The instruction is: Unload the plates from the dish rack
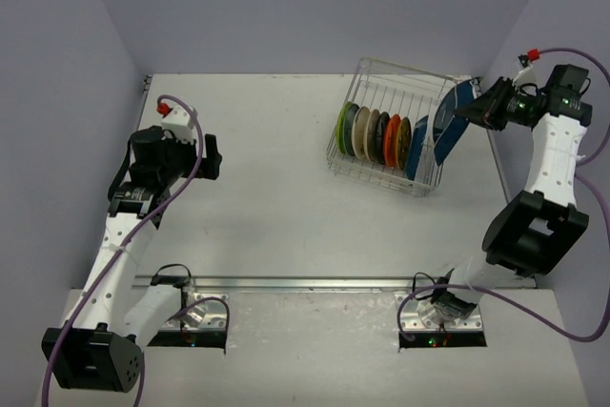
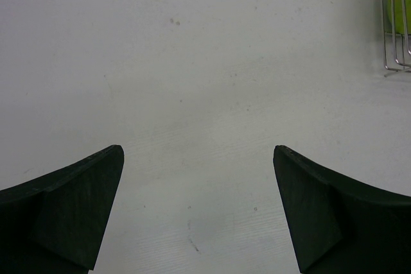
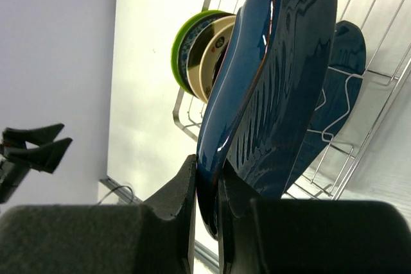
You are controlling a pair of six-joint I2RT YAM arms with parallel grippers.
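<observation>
Right end effector: narrow, fingers clamped on the rim of a dark blue plate. The plate is glossy and teardrop-shaped, with faint ribbed lines across its face, and it stands on edge, tilted. Overhead it sits at the near end of the dish rack, right against the end effector. I cannot tell whether its lower edge touches the wires.

Just beyond the held plate, a second dark blue dish of the same shape stands in the rack between thin silver wire dividers.

Further from the end effector, a row of round plates on edge, close together: brownish-yellow plate, orange plate, black plate, cream plate and lime green plate at the far end. The cream one carries a small dark printed mark, too small to read.

Left end effector: jaws wide, holding nothing, above bare white tabletop. It is well apart from the rack, whose corner shows ahead and to its right.
</observation>
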